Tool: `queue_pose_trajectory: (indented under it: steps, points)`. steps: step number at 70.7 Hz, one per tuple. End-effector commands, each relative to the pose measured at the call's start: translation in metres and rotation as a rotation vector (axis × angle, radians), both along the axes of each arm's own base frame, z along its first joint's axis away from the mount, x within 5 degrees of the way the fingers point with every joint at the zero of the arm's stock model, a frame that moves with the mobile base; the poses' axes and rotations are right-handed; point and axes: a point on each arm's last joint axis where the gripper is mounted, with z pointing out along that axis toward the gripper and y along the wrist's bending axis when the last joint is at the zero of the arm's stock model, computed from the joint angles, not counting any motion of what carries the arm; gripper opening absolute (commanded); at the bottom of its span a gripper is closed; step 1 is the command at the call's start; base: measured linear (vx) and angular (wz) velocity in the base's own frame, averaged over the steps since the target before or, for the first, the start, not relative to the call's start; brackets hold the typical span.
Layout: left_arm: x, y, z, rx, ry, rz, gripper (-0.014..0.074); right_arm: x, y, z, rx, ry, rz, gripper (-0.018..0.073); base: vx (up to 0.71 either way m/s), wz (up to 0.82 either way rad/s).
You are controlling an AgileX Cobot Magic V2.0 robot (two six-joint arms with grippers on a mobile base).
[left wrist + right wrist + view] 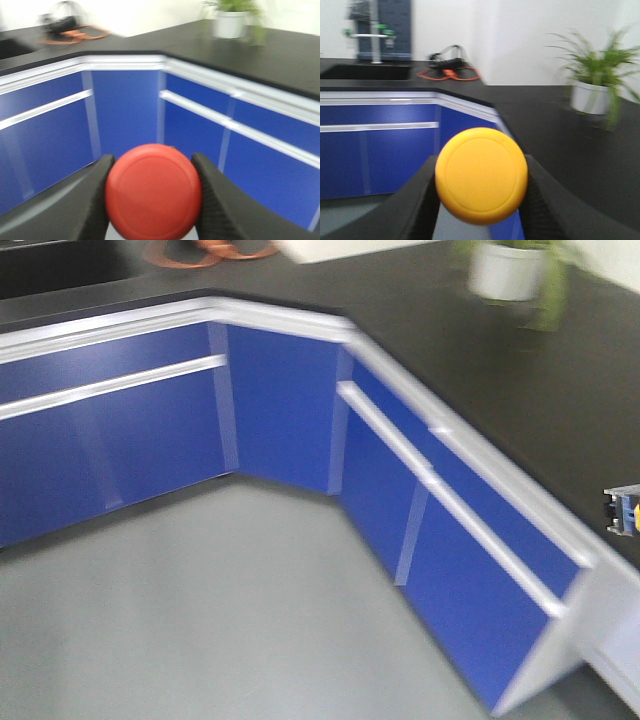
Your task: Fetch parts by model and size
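red cap (pixel 153 191), yellow cap (pixel 481 175): smooth discs

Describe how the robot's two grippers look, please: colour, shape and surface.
Both look alike. The left gripper has two black jaws, broad at the base and curving inward, with a fine textured pattern on their inner faces. The right gripper has the same black, curved jaws. Neither gripper shows cables or markings.

Bright even light; views motion-blurred; red-capped switch (pixel 153 191) soft; cabinet fronts (pixel 100 450) sheeny
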Motion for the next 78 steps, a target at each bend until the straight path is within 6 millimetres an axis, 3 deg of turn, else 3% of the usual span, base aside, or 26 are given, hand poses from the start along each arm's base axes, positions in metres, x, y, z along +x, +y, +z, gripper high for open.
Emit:
queue_pose_trajectory:
  steps: [1, 78]
  points:
    - [0.0003, -0.0004, 0.0156, -0.032, -0.094, -0.003, -0.0007, -0.0001, -0.0017, 0.0154, 0.017, -0.097, -0.019, -0.0010, 0.28, -1.03]
    - [0.0003, -0.0003, 0.0156, -0.032, -0.094, -0.003, -0.0007, -0.0001, -0.0017, 0.0153, 0.017, -0.096, -0.019, -0.0010, 0.21, -0.85]
